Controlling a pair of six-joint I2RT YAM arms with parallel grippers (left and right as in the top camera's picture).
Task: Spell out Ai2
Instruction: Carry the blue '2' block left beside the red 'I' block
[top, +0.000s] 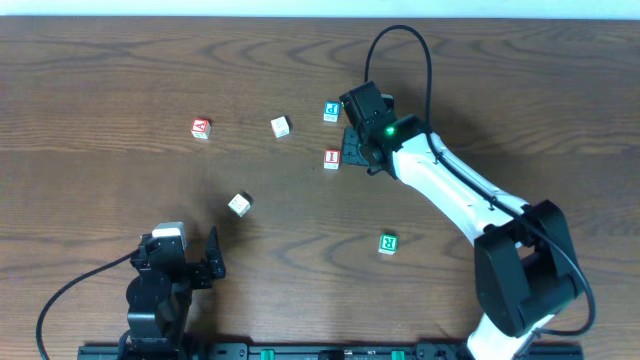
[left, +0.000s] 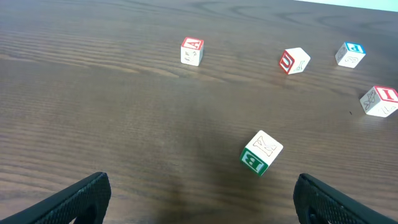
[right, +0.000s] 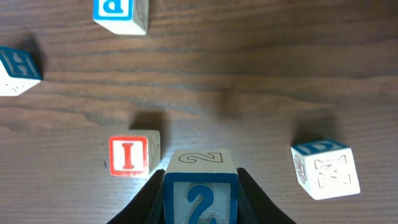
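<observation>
Item one, nearest you: left end effector (left: 202, 194), fingers spread wide with nothing between them, well clear of the worktop (top: 100, 80). Item two, farther out: right end effector (right: 200, 186), pinching the 2 block (right: 200, 200) just beside the I block (right: 129, 155). Item three, farthest: A block (top: 201, 128), well off to the left.

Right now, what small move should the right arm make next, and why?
Probably lower the 2 straight down and open the right tool. The tool is shut on the 2, which hangs just beside the I, where it belongs; whether it is set down yet I cannot tell. The A lies far off and can follow later.
</observation>
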